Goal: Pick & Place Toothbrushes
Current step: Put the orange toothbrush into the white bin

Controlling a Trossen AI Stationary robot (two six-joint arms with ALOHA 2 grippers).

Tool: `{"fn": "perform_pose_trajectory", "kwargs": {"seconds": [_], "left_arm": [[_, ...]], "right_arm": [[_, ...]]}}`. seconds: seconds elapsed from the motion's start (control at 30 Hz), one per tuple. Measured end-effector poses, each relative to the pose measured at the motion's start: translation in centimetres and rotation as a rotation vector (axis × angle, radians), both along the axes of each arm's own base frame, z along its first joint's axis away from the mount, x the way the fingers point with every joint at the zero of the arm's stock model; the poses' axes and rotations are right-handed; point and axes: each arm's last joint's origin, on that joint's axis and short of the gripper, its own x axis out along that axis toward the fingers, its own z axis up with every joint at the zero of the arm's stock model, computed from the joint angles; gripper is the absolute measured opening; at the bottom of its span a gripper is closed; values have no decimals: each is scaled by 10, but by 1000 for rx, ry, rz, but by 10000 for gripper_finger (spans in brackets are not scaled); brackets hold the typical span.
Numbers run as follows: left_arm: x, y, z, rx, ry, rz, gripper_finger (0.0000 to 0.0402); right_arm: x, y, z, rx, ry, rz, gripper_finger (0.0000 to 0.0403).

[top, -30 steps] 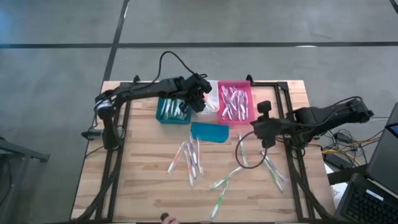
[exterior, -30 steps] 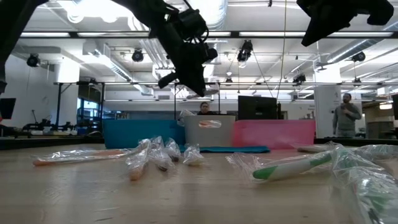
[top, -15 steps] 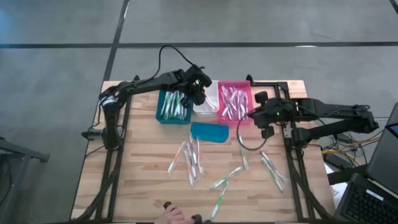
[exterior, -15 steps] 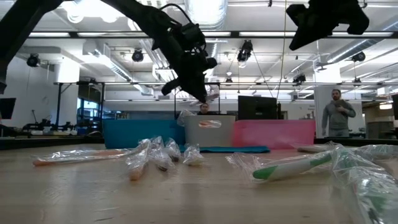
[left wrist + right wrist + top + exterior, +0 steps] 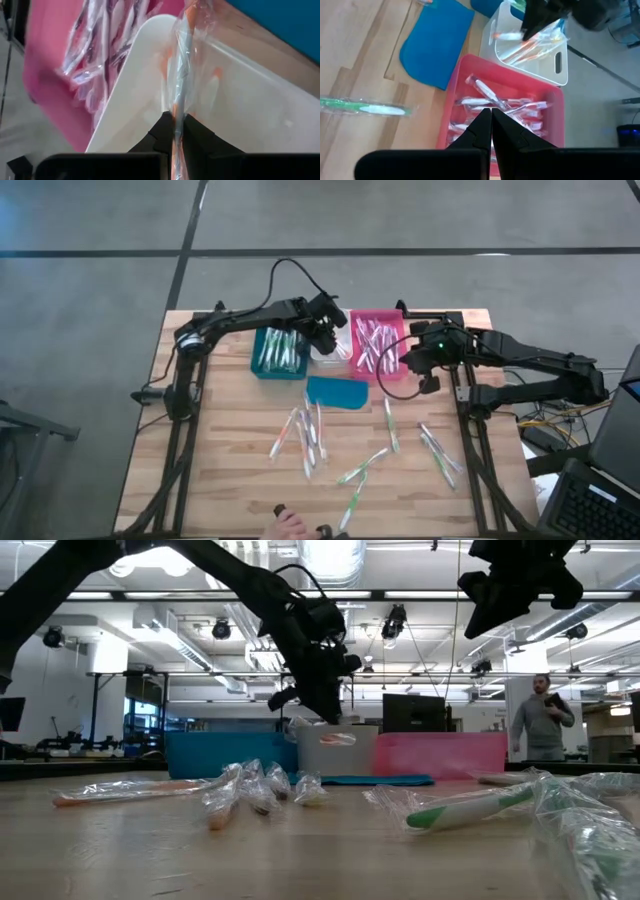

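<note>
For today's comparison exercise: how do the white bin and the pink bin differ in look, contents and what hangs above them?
The white bin holds a few orange-accented toothbrushes; the pink bin holds more, with dark accents. The left gripper holds a wrapped toothbrush over the white bin; the right gripper, shut, is over the pink bin's edge. Both stand side by side.

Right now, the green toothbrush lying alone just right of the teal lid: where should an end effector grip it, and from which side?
Probably mid-handle, from straight above. The green toothbrush lies flat on the table in a loose clear wrapper, running roughly front to back, so the fingers should close across its thin width. It lies apart from the teal lid and other brushes, leaving room either side.
</note>
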Motion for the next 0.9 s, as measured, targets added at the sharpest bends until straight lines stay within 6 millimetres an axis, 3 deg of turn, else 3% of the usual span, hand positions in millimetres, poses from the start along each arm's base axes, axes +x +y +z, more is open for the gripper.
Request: {"fn": "perform_pose_trajectory", "kwargs": {"seconds": [0.3,0.9], "left_arm": [[12,-1,-17,-6,15,30,26],[18,-2,-16,50,-11,126,26]], "right_arm": [[0,0,-2,-1,8,3,8],[-1,0,-25,29,64,15,8]]}}
